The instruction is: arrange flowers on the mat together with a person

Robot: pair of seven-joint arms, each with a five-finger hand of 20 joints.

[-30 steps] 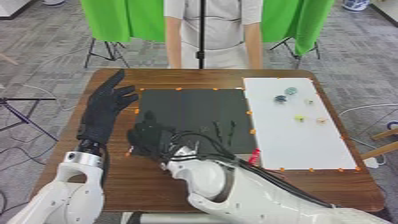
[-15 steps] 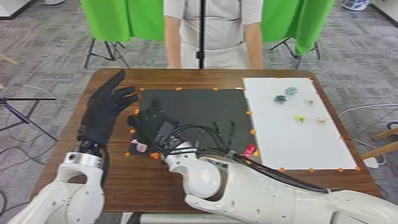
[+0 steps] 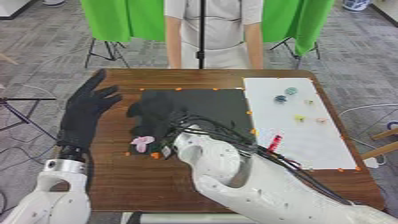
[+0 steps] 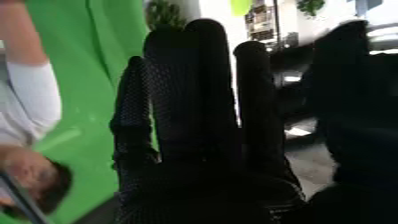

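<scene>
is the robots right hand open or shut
Open: in the right wrist view, the right hand has its fingers extended straight up, none curled.

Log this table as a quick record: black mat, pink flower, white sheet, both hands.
black mat: on the table, left of the white sheet
pink flower: at the mat's near left corner
white sheet: small flowers, including a yellow one
right hand: over the mat's left part, open
left hand: left of the mat, open
</scene>
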